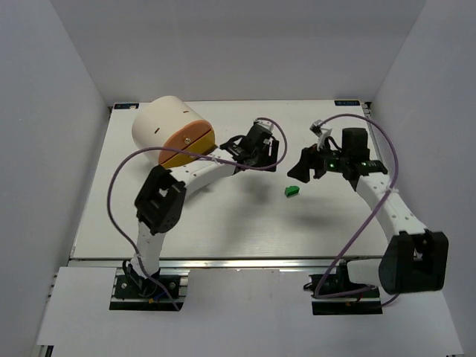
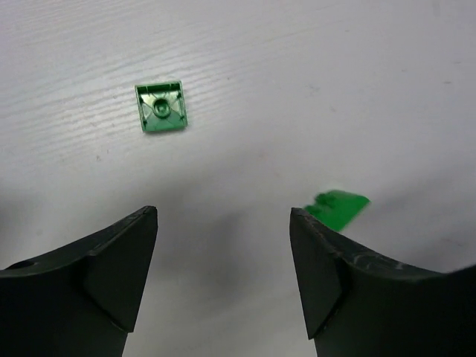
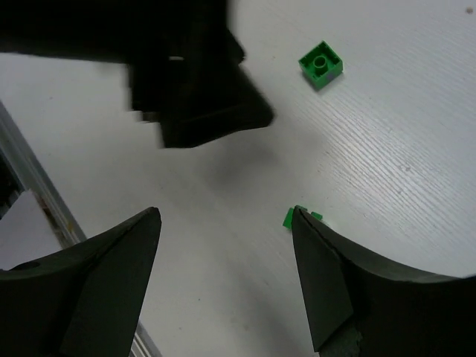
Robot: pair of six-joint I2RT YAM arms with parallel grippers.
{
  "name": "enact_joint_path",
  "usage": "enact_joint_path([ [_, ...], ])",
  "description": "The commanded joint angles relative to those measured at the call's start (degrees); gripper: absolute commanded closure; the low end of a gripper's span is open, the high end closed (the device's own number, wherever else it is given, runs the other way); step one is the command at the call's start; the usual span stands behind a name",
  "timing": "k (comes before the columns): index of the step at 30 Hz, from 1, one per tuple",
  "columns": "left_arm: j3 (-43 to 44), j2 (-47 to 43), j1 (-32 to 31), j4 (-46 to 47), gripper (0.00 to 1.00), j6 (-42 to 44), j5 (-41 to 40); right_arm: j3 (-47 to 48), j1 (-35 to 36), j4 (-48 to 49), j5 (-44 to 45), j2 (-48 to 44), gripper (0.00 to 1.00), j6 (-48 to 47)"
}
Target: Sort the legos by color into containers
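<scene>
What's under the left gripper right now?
Under the open left gripper is bare table, nothing between the fingers. One green lego lies just ahead, fully visible. A second green lego peeks from behind one finger; the rest of it is covered.

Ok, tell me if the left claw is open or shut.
Open. In the left wrist view the left claw has its two fingers wide apart, with only bare table between them; nothing is gripped.
</scene>
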Motion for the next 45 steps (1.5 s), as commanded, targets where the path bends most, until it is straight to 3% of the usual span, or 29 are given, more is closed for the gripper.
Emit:
enact_joint_path([
  [1,9.3,7.2,0.8,-6.4,0.18,5.6,-4.9,-2.5,-2.6,3.2,-10.2,-6.4,0.23,-4.1],
  [6,22.7,17.4,0.8,-10.9,0.17,8.9,-11.3,-4.9,-4.4,-2.0,-18.5,-12.6,0.22,-12.8],
  [18,29.4,25.2,0.8,-9.9,0.17,11.7,-13.4,-5.7,-5.8,-3.0,-18.0,-15.0,0.22,-14.3],
  [21,28.0,25.1,0.8,-8.3,0.23,11.4,-11.3,-5.5,-6.0,-3.0,-17.6,-14.6,0.23,-14.3],
  [26,28.0,25.6,1.3,-8.9,0.47,10.7,-10.6,-5.1,-6.1,-3.1,-17.8,-13.8,0.24,-14.4],
  [31,27.3,25.0,1.4,-8.4,0.61,10.2,-10.6,-5.5,-6.3,-3.4,-17.9,-13.6,0.24,-14.2],
  [35,27.3,25.2,1.4,-9.4,0.54,9.9,-10.6,-5.6,-6.2,-3.4,-17.9,-13.5,0.24,-14.3],
  [37,27.0,25.2,1.4,-10.0,0.35,9.6,-10.8,-5.6,-6.3,-3.5,-18.0,-13.4,0.24,-14.3],
  [39,26.5,25.1,1.4,-10.6,0.29,9.4,-11.2,-5.6,-6.3,-3.3,-18.1,-13.3,0.24,-14.2],
  [45,24.8,24.3,1.4,-9.9,0.29,8.8,-10.6,-5.7,-6.2,-2.9,-18.3,-13.4,0.24,-13.8],
])
